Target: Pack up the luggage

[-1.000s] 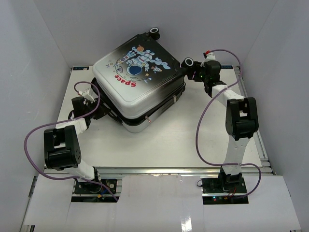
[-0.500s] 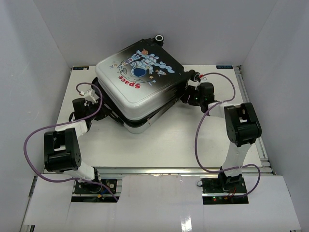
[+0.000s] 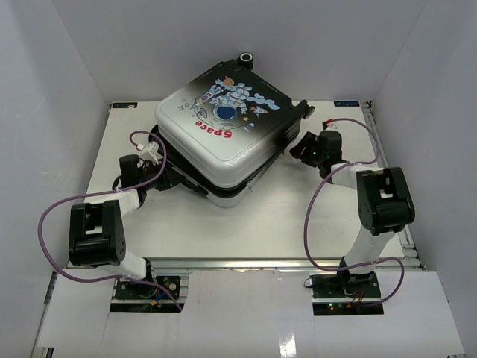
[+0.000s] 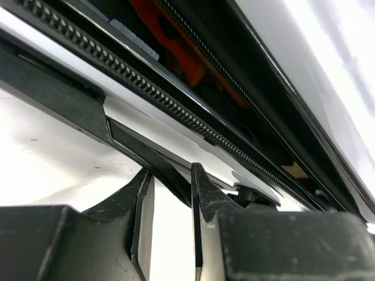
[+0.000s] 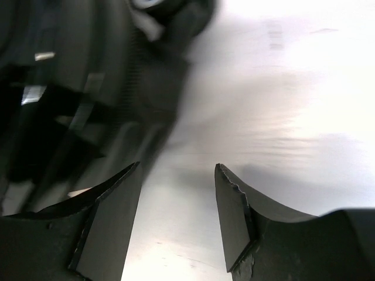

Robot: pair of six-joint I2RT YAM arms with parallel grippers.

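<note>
I'm working in a robotics lab cell: plain white walls box in the white counter beyond and beside the left end effector and right end effector. On the near side run an aluminium rail, purple cables and bare circuit boards by the arm bases.

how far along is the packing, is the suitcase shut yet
Done: an orange item already lies inside the luggage, and its lid is lowered. In hand: the left pincer, slightly open, sits at the unzipped zipper rim, where a gap shows between the halves; the right pincer is open and empty by its right corner. Left: press the halves together and zip it shut.
</note>
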